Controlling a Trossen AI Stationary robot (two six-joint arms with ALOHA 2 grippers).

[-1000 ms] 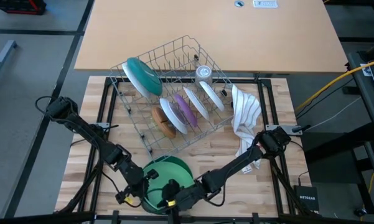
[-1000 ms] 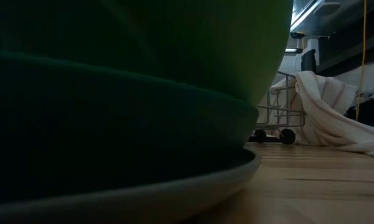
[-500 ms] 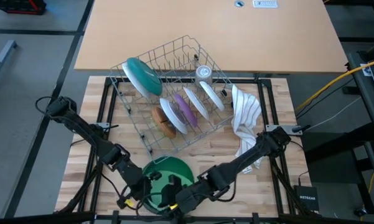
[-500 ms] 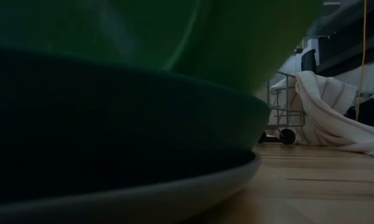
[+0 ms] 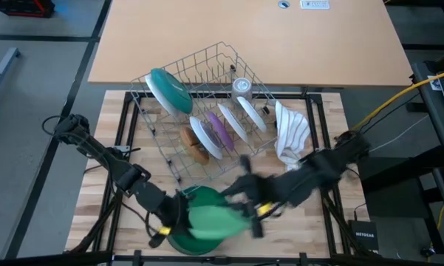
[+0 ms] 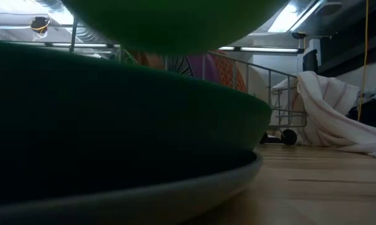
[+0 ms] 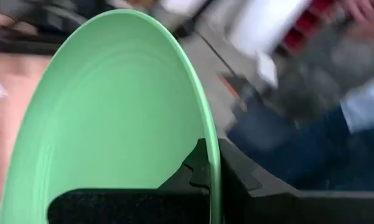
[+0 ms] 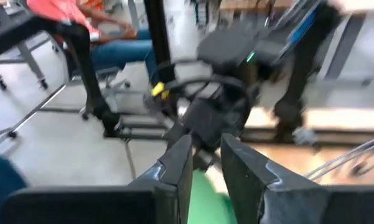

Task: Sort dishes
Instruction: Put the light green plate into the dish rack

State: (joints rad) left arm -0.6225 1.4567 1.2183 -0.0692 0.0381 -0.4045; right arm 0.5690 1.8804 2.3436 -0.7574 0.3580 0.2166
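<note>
Clearly the risk sat with our left gripper — clamped on the rim of the light green plate, held just above the stack of dishes at the table's near edge. A tilt could let it slide and chip. Our right gripper, fingers narrowly apart and empty, hung close enough to knock it.

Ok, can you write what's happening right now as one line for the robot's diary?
left gripper: shut on light green round plate | plate: lifted above dark green dish stack | right gripper: empty, beside it | grey wire rack: several dishes left
</note>
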